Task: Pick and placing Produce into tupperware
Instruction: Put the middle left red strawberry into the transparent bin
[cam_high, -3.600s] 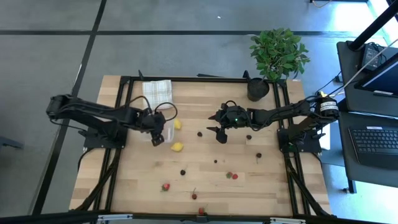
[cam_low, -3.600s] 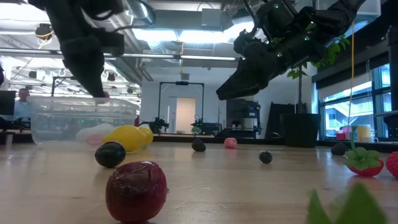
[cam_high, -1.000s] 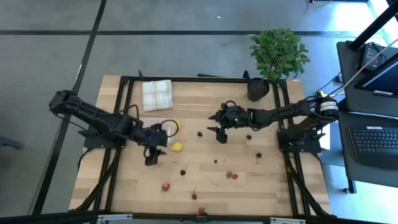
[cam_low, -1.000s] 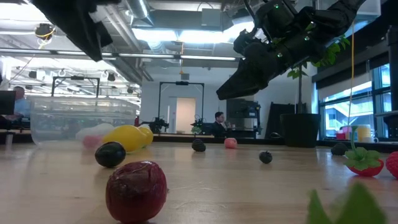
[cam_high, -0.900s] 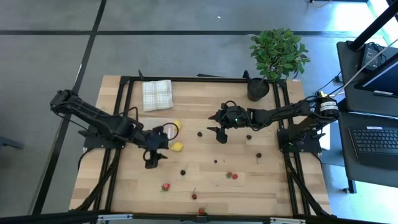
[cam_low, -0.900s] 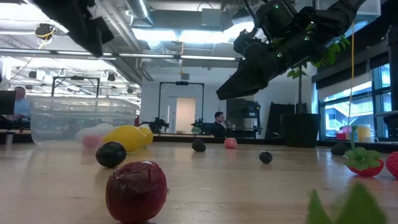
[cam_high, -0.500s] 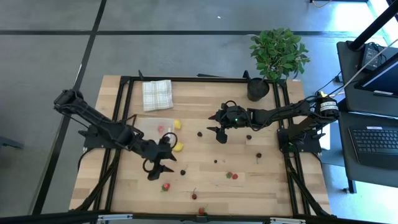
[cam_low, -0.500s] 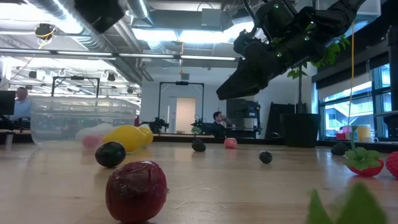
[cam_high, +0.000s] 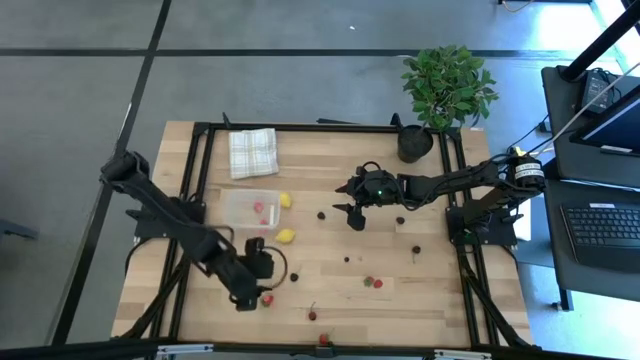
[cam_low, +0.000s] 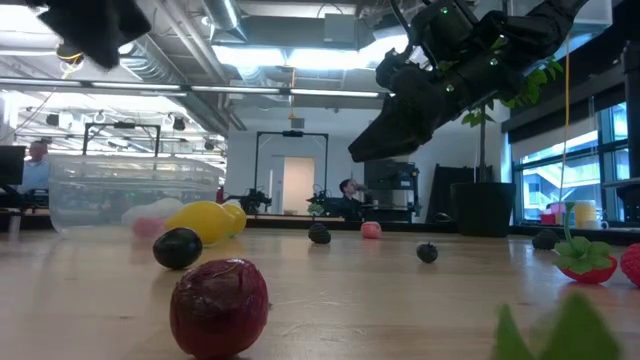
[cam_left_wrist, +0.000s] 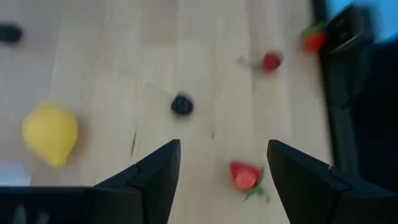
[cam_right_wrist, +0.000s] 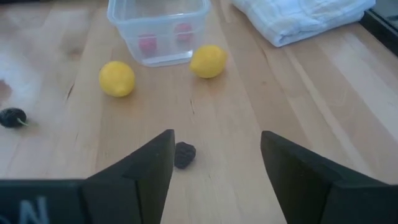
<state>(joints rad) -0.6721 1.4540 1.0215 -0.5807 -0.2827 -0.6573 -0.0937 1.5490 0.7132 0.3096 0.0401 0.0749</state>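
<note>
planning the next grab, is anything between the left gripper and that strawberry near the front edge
Nothing visible. The left gripper is open above the strawberry, with only bare table between them.

Overhead and table-level cameras share the tupperware (cam_high: 248, 207) (wrists look closer).

You see the red strawberry-like piece (cam_left_wrist: 244, 176) blurred, and the folded white checked cloth (cam_right_wrist: 298, 17) cut off.
</note>
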